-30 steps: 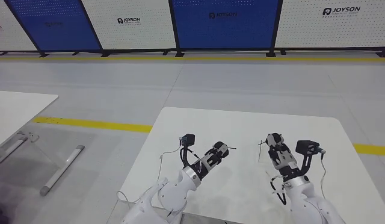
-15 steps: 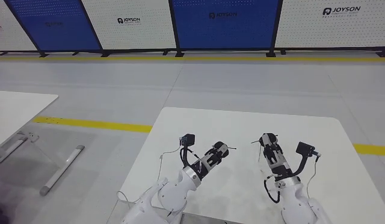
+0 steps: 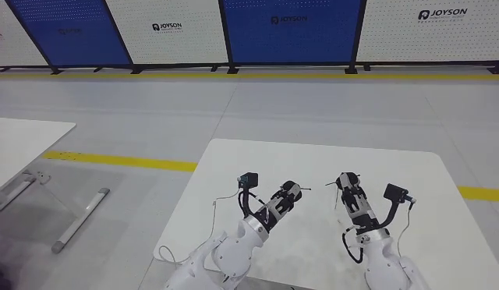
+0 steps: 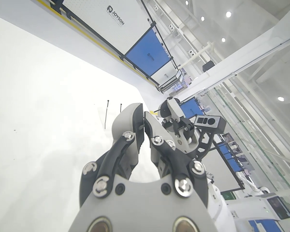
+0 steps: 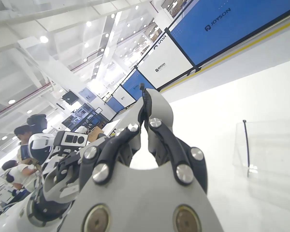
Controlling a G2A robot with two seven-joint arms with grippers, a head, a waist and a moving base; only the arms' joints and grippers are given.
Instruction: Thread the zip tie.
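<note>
My left gripper (image 3: 295, 186) (image 4: 143, 112) hangs over the middle of the white table (image 3: 312, 157), shut, with a thin black zip tie end (image 3: 305, 187) sticking out of its tip. My right gripper (image 3: 345, 180) (image 5: 145, 94) is a short way to its right, shut on a black zip tie whose head (image 5: 142, 86) pokes out past the fingertips. A thin black strip (image 3: 336, 197) hangs beside that gripper. The two grippers are apart, tips angled toward each other. The left wrist view shows the right gripper (image 4: 162, 109) close by.
A clear container (image 5: 268, 146) on the table holds spare black zip ties (image 5: 246, 143), upright. The left wrist view shows two spare ties (image 4: 106, 114) standing on the table. The table's far edge (image 3: 320, 143) lies beyond both grippers. Blue and white panels stand behind.
The right arm swung left and turned its wrist camera outward, then held still. The left arm has since edged right, closer to the right gripper.
</note>
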